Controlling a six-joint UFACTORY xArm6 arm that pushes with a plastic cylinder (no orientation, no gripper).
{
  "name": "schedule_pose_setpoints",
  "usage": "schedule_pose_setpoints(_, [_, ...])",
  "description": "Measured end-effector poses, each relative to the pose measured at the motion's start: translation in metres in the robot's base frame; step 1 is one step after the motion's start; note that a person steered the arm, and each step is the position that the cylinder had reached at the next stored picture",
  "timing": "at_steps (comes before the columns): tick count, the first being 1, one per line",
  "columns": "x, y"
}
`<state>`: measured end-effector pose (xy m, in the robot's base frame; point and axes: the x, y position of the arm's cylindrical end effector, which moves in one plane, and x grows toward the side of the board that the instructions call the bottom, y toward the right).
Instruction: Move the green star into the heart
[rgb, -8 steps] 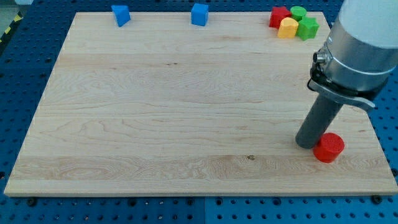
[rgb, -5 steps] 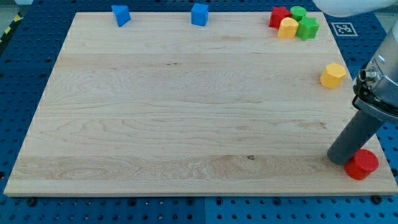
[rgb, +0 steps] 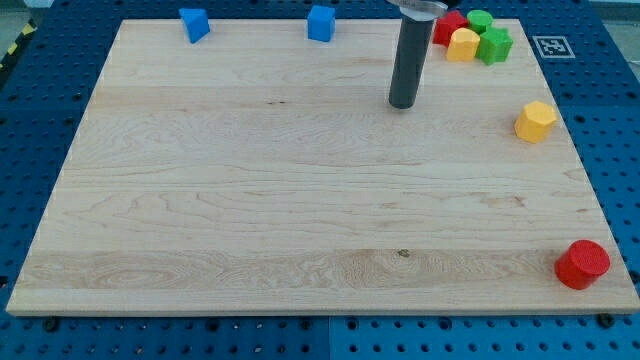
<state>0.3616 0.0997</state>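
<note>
- Green star (rgb: 495, 45) up in the far top-right corner of the wooden board (rgb: 200, 200), bunched in a tight cluster and touching its neighbours.
- Now across from the view's left: a blue block (rgb: 194, 23), wedge-like, sits on the top edge.
- Further right along that same edge, a blue cube (rgb: 321, 22), well apart from the first blue one.
- Next comes my tip (rgb: 403, 103), planted on bare wood below the top edge, right of the blue cube and to the lower left of the cluster, touching no block. No jaws on this rod, so open or closed simply does not apply.
- Into the cluster: a red block (rgb: 448, 26), shape hard to make out and partly behind the rod; the yellow heart (rgb: 463, 45) just beside it and pressed against the green star; a round green block (rgb: 480, 20) at the back.
- Down the right side, a yellow hexagonal block (rgb: 535, 121) alone near the edge.
- Bottom-right corner: a red cylinder (rgb: 582, 264), well away from everything else.
</note>
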Motion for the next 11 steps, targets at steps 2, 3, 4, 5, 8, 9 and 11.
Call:
schedule_pose_setpoints(2, [-0.054, 0.098])
schedule_pose_setpoints(3, [-0.051, 0.165])
schedule_pose_setpoints(4, [-0.054, 0.217])
schedule_pose_setpoints(5, [-0.072, 0.223])
schedule_pose_setpoints(8, [-0.105, 0.158])
schedule_pose_setpoints(9, [-0.095, 0.135])
schedule_pose_setpoints(11, [-0.070, 0.076])
